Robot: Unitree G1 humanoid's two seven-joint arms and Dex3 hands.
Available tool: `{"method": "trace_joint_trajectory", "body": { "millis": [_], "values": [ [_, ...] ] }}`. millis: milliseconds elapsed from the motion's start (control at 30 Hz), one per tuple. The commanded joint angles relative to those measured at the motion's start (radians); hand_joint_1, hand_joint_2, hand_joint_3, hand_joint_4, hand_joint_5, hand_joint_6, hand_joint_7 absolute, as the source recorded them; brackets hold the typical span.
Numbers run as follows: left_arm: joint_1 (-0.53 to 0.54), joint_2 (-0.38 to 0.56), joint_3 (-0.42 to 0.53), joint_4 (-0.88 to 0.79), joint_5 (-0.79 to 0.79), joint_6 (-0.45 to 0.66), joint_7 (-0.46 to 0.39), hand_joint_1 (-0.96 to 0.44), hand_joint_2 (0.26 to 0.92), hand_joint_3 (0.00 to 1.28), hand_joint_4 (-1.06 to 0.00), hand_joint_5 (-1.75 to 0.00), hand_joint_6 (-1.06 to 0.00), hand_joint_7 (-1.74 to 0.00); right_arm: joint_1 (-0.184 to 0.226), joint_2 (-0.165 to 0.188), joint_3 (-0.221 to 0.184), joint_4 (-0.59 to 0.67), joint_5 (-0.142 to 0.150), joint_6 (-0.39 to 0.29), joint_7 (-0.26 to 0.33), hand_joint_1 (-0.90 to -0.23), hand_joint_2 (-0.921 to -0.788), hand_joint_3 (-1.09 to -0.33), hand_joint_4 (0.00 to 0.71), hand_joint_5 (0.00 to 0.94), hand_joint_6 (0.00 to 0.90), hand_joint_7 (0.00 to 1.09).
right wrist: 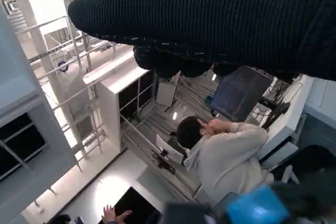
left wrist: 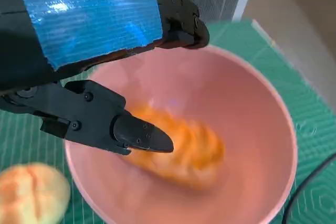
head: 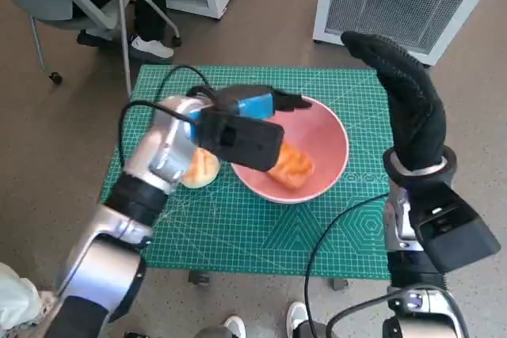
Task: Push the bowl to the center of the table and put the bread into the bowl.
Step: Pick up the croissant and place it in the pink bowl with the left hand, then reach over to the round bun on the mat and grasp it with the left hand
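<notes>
Head view: pink bowl [head: 321, 144] sits on the green mat [head: 238, 227] approx. mid-table, w/ an orange bread piece [head: 291, 165] inside, toward the robot's side of the bowl. Left hand [head: 257, 107] hovers over the bowl's left rim; a paler bun [head: 200, 169] lies on the mat just beside the bowl, partly under the left forearm. Right hand [head: 408, 104] is raised at the table's right edge, fingers loosely extended, holding nothing. Left wrist view: left-hand fingers [left wrist: 139, 132] are spread apart above the blurred bread [left wrist: 184, 153], gripping nothing; bun [left wrist: 32, 192] outside the rim. Right wrist view: only the glove [right wrist: 220, 19], a seated person [right wrist: 223, 153] and the room around. Judgement: bun looks soft, light, squashable, so grip gently across its sides.
</notes>
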Motion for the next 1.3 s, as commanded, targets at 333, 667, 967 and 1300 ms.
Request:
{"method": "trace_joint_trajectory", "body": {
  "millis": [333,667,967,1300],
  "values": [
    [0.164,0.197,0.165,-0.164,-0.114,-0.047,0.002,-0.36,0.904,0.0,-0.12,-0.03,-0.27,-0.09,0.02,0.008,0.0,0.001,0.004,0.018,-0.003,-0.569,-0.921,-0.899,0.235,0.026,-0.001,0.62],
    [0.259,0.285,0.246,-0.182,-0.148,-0.055,0.032,-0.36,0.903,0.0,-0.19,-0.04,-0.31,-0.13,0.01,0.007,0.0,0.019,0.008,0.013,0.003,-0.566,-0.921,-0.897,0.232,0.032,-0.001,0.62],
    [0.329,0.314,0.25,-0.211,-0.12,-0.006,0.062,-0.33,0.902,0.0,-0.21,-0.02,-0.32,-0.13,-0.007,0.002,0.002,0.054,0.01,-0.006,0.015,-0.569,-0.921,-0.887,0.232,0.04,-0.001,0.63],
    [0.329,0.293,0.2,-0.15,-0.078,0.03,0.068,-0.33,0.898,0.0,-0.22,-0.01,-0.32,-0.13,-0.025,-0.008,0.0,0.083,0.018,-0.022,0.037,-0.576,-0.921,-0.874,0.233,0.051,-0.001,0.63]
  ]
}}
